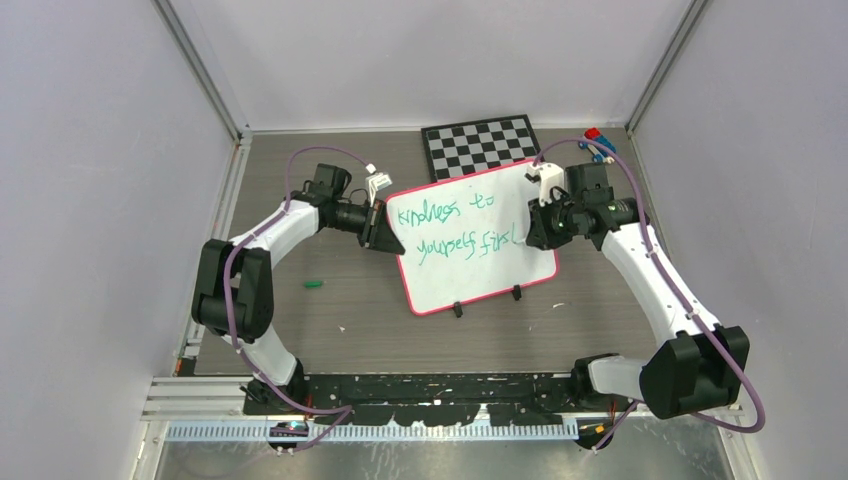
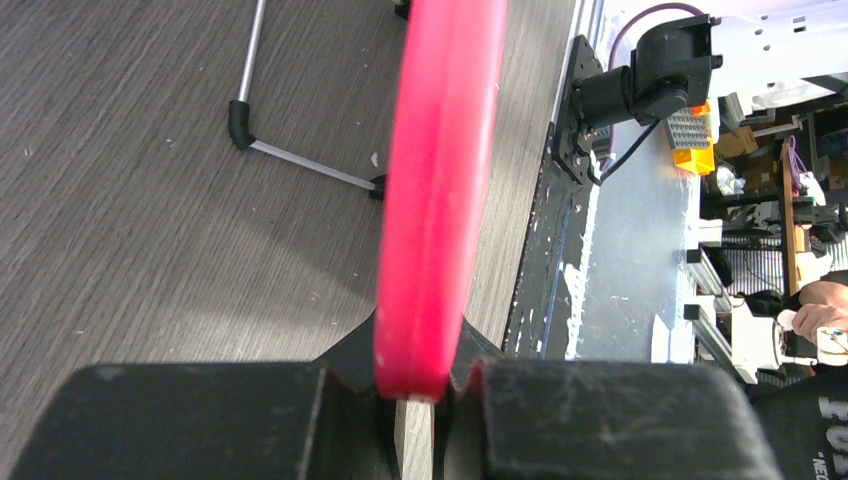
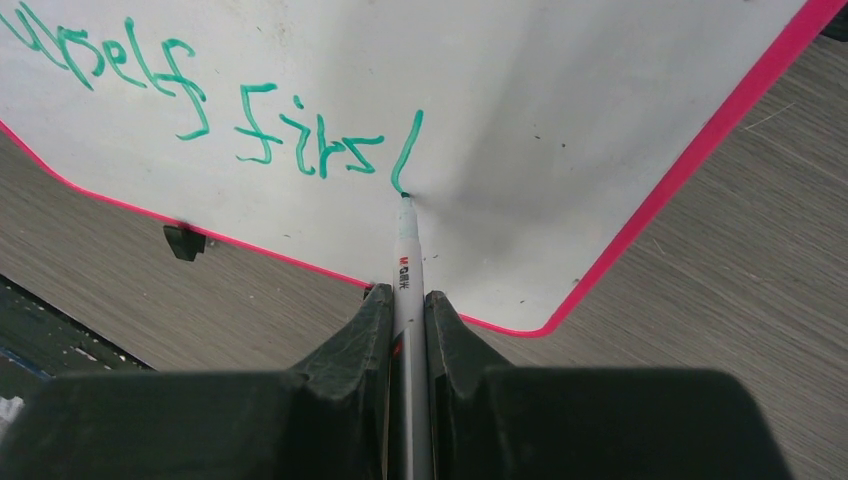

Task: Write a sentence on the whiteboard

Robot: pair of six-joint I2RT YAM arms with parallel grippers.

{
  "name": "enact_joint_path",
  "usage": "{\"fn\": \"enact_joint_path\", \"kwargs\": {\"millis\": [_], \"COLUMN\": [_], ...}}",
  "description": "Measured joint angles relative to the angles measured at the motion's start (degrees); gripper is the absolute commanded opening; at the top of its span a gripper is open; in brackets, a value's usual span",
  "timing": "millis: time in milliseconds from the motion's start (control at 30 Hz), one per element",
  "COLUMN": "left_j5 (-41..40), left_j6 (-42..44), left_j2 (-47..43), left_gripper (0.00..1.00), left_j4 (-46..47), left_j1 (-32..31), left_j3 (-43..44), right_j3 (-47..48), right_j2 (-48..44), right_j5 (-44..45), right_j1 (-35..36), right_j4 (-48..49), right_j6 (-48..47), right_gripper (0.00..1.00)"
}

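Note:
The whiteboard (image 1: 470, 240), white with a pink-red frame, stands tilted on two black feet mid-table. Green lettering (image 1: 455, 228) in two lines reads "kindness to" and "yourself firs" plus one upright stroke. My left gripper (image 1: 383, 238) is shut on the board's left frame edge (image 2: 435, 200), seen edge-on in the left wrist view. My right gripper (image 1: 527, 238) is shut on a white marker (image 3: 406, 262). Its green tip touches the board at the bottom of the last stroke (image 3: 405, 155), right of "firs" (image 3: 310, 140).
A black-and-white chequered board (image 1: 480, 144) lies behind the whiteboard. A green marker cap (image 1: 314, 285) lies on the table to the left. Red and blue items (image 1: 596, 142) sit at the back right. A white piece (image 1: 379, 184) lies near the left wrist.

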Motion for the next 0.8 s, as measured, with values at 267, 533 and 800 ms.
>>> {"fn": "enact_joint_path", "kwargs": {"millis": [267,533,800], "left_j5": [0.0,0.0,0.0], "left_j6": [0.0,0.0,0.0], "left_j2": [0.0,0.0,0.1], "left_gripper": [0.00,0.00,0.00], "left_j4": [0.0,0.0,-0.1], "left_j1": [0.0,0.0,0.0], "left_j3": [0.0,0.1,0.2], "right_j3": [0.6,3.8,4.4], "right_j2": [-0.1,-0.1,0.7], "right_j5": [2.0,1.4,0.7], "right_j1": [0.0,0.0,1.2], "right_j4": [-1.3,-1.6,-1.6], "right_j6": [-1.4,-1.3,-0.8], "right_gripper": [0.00,0.00,0.00]}}
